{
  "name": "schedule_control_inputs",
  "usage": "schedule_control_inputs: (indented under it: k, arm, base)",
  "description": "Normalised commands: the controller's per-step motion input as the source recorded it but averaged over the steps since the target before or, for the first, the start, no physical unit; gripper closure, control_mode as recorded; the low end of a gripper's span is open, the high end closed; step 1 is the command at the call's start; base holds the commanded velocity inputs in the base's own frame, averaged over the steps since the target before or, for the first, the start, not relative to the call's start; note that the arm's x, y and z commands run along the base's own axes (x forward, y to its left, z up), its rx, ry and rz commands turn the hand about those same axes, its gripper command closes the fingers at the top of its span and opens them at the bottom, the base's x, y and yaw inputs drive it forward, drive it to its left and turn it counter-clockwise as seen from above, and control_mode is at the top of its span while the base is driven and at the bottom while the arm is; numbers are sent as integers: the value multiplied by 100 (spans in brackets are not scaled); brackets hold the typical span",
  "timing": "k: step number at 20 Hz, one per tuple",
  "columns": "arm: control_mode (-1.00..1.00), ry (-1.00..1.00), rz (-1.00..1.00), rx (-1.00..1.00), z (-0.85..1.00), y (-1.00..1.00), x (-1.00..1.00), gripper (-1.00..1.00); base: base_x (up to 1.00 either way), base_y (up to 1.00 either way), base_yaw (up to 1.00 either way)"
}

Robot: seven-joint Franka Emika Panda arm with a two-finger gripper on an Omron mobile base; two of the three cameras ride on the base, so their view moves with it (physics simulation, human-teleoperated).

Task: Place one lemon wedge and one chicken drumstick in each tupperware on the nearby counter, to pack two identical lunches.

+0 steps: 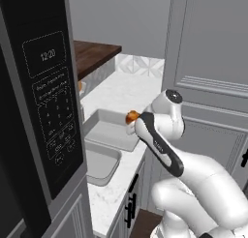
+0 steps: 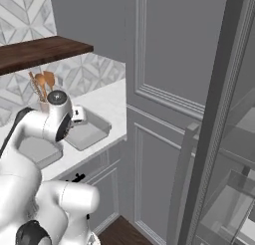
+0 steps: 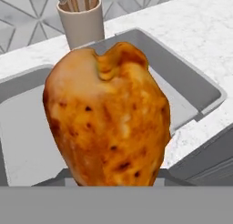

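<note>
- The counter [image 1: 127,89], white marble-look over grey cabinet fronts with black bar handles, ran back toward the patterned tile wall, with a dark wooden shelf [image 1: 94,53] hanging above its far end.
- A microwave [image 1: 41,106] loomed at the left of the left base view, its clock panel lit.
- The white arm [image 1: 162,145] bent over the counter edge, wrist turned toward the two containers.
- Two grey tupperwares sat side by side, touching or nearly so: the farther one [image 1: 112,130] just under the arm's wrist, the nearer one [image 1: 100,165] beside the microwave.
- In the hand view both tubs lay below the claw, one [image 3: 191,89] on the right, the other [image 3: 22,127] on the left.
- A beige utensil holder [image 3: 82,22] with wooden tools stood upright on the counter just behind the tubs.
- The orange chicken drumstick [image 3: 107,116] hung right at the claw, bulbous end up close to the camera, above the seam between the two tubs.
- From the left base view that drumstick [image 1: 131,117] showed as an orange blob at the wrist, over the farther tub's rim.
- The claw [image 3: 113,182] was clamped on the drumstick, fingertips hidden behind it.
</note>
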Motion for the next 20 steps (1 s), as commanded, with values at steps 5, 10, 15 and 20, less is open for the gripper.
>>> schedule_control_inputs:
  k: [5,10,15,20]
  arm:
    - [-100,8,0,-4,-35,12,100,100]
    - [-100,7,2,-1,-44,8,87,100]
    - [-100,2,1,-3,-44,28,68,100]
    - [-100,0,0,-5,-45,29,63,100]
  base:
    - [0,0,0]
    - [0,0,0]
    - [0,0,0]
    - [0,0,0]
